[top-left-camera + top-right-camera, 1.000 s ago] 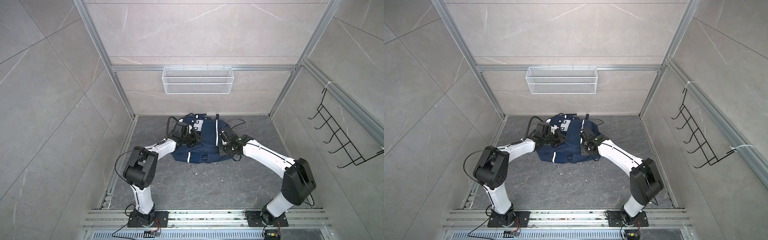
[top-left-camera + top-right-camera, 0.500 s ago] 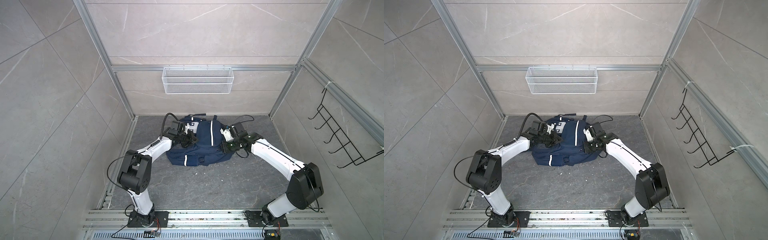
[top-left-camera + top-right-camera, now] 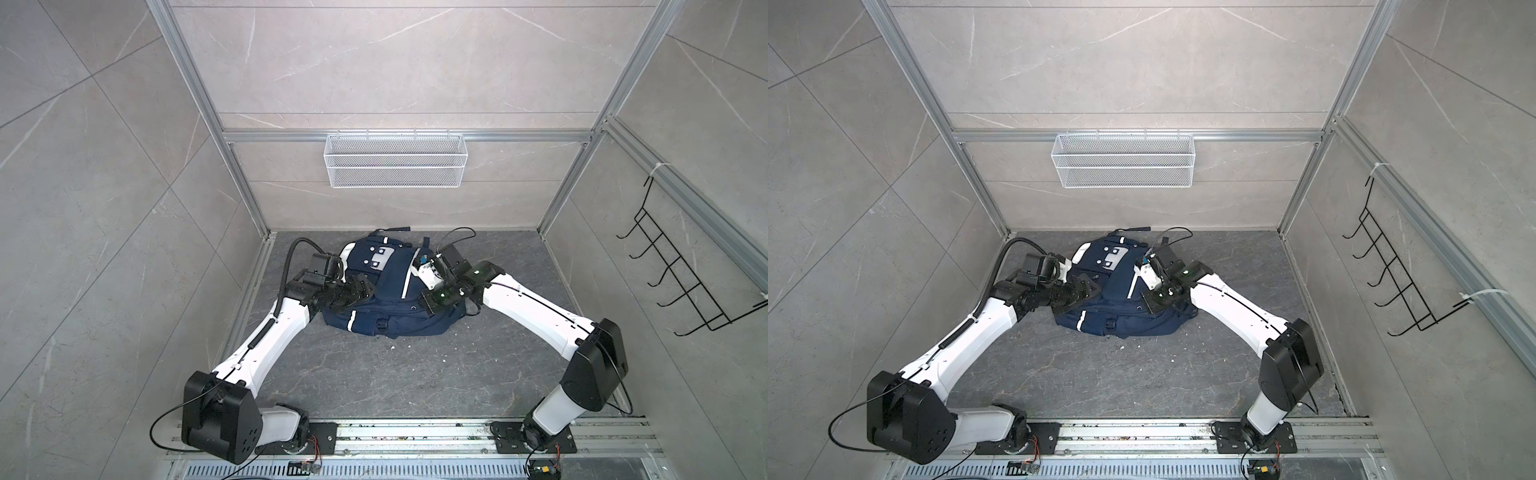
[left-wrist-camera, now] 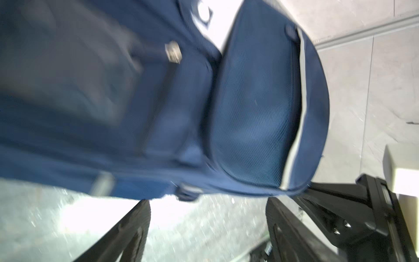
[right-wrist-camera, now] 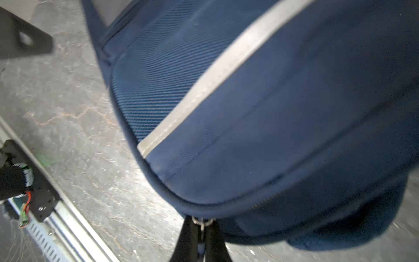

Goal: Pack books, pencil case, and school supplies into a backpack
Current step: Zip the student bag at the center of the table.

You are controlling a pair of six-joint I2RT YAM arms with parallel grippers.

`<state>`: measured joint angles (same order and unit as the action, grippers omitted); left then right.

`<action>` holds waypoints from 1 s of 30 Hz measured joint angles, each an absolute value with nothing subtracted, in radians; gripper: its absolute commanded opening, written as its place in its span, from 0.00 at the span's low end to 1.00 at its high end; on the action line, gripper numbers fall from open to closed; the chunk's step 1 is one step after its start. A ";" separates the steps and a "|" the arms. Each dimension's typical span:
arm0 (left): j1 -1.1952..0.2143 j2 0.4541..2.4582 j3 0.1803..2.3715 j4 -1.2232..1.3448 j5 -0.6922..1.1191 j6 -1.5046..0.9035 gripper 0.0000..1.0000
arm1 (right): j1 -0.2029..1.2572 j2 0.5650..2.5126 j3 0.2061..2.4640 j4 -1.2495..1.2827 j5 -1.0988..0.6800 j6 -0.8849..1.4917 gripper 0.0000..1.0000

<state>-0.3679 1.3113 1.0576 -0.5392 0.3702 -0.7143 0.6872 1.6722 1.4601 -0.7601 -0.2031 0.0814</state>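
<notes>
The navy backpack [image 3: 386,291] [image 3: 1121,307] with white stripes lies flat on the grey floor near the back wall. My left gripper [image 3: 360,291] [image 3: 1089,291] is at its left side. In the left wrist view that gripper [image 4: 208,204] is open, its jaws wide apart with only floor between them, just short of the backpack's [image 4: 249,102] edge. My right gripper [image 3: 426,300] [image 3: 1148,305] is at the backpack's right side. In the right wrist view it [image 5: 201,223] is shut on a metal zipper pull [image 5: 201,221] at the backpack's [image 5: 249,113] rim. The books, the pencil case and the school supplies are out of view.
A white wire basket [image 3: 395,160] hangs on the back wall above the backpack. A black hook rack [image 3: 681,282] is fixed to the right wall. Both arm bases sit on the metal rail [image 3: 415,432] at the front. Bare floor [image 3: 395,374] lies between rail and backpack.
My left gripper has opened at the backpack's left side. The left arm has swung outward and lower. The right gripper stays shut at the backpack's right edge.
</notes>
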 measured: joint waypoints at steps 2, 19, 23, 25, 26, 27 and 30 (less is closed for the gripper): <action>-0.400 1.312 1.029 -0.534 0.381 -0.756 0.79 | 0.735 1.702 1.490 -0.760 -0.221 0.081 0.00; -0.386 1.322 0.941 -0.414 0.434 -0.954 0.00 | 0.855 1.796 1.545 -0.722 -0.251 0.167 0.00; -0.362 1.322 0.941 -0.418 0.459 -0.934 0.00 | 0.853 1.792 1.538 -0.714 -0.232 0.168 0.00; -0.350 1.322 0.942 -0.427 0.475 -0.911 0.00 | 0.840 1.770 1.507 -0.704 -0.229 0.167 0.00; -0.345 1.322 0.943 -0.432 0.478 -0.902 0.00 | 0.829 1.757 1.493 -0.703 -0.225 0.165 0.00; -0.337 1.322 0.944 -0.444 0.482 -0.884 0.00 | 0.809 1.742 1.478 -0.704 -0.220 0.163 0.00; -0.324 1.323 0.953 -0.458 0.499 -0.841 0.00 | 0.731 1.710 1.459 -0.711 -0.207 0.154 0.00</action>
<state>-0.3237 1.3228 0.9535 -0.4580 0.4992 -0.8406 0.7307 1.7103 1.4593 -0.7109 -0.2070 0.1535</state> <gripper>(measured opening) 0.103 0.079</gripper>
